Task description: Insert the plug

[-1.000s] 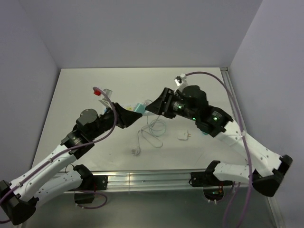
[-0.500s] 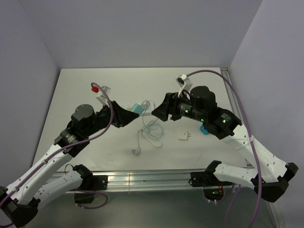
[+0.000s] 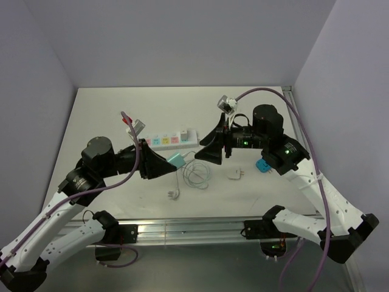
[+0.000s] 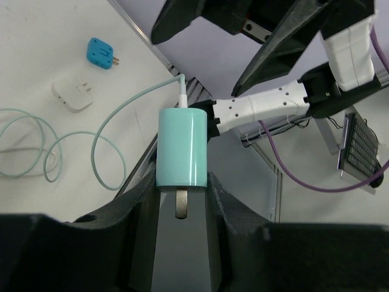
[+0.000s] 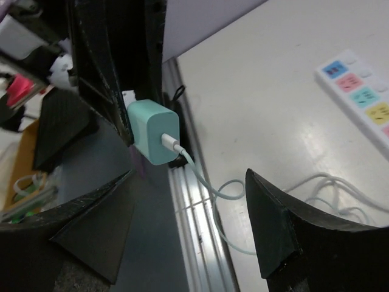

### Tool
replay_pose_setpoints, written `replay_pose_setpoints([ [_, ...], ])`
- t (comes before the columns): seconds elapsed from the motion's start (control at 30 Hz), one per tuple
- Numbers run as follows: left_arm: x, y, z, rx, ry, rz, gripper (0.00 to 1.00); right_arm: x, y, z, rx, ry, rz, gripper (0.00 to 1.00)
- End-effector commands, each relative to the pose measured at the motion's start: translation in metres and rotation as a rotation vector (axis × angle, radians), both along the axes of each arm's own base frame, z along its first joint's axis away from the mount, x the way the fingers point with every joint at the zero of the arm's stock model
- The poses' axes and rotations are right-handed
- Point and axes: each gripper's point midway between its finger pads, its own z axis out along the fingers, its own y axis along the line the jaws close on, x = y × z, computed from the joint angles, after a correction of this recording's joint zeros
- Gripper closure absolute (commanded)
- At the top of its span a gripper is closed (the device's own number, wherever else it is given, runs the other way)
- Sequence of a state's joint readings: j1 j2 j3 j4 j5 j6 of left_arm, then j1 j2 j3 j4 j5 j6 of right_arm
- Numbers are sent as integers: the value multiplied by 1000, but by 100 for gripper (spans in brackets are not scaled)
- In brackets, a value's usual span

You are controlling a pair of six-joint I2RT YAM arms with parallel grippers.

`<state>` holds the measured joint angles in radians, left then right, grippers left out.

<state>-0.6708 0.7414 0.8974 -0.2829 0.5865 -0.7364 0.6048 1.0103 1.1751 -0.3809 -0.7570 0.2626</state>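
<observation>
The left gripper (image 4: 182, 184) is clamped on the mint-green plug (image 4: 182, 143), its 2 fingers pressing the body's sides, a metal prong showing between them and the pale green cable (image 4: 95, 146) curving away from the far end. The right gripper (image 5: 189, 176) is spread wide with nothing in it, facing the plug from close by. The plug sits on the near side of the white power strip (image 3: 173, 139), apart from it, with 1 white adapter (image 3: 236, 174) and 1 blue adapter (image 3: 263, 165) lying on the table (image 3: 97, 115) to the right.
</observation>
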Motion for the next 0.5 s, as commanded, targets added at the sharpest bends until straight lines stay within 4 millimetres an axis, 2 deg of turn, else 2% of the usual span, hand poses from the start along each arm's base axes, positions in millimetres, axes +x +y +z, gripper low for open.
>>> replay_pose_setpoints([
  [0.0,-14,1,5,-15,-56,-77,99,-25,14,7,62,17,248,22],
  [0.07,-16,0,7,-25,-68,-98,100,-29,19,2,86,97,274,24],
  [0.17,-18,-2,6,-28,-71,-117,100,-31,25,3,99,120,299,26],
  [0.27,-17,-4,4,-29,-66,-126,100,-36,27,18,140,122,336,27],
  [0.47,-16,-4,2,-25,-61,-124,100,-33,34,9,103,184,344,34],
])
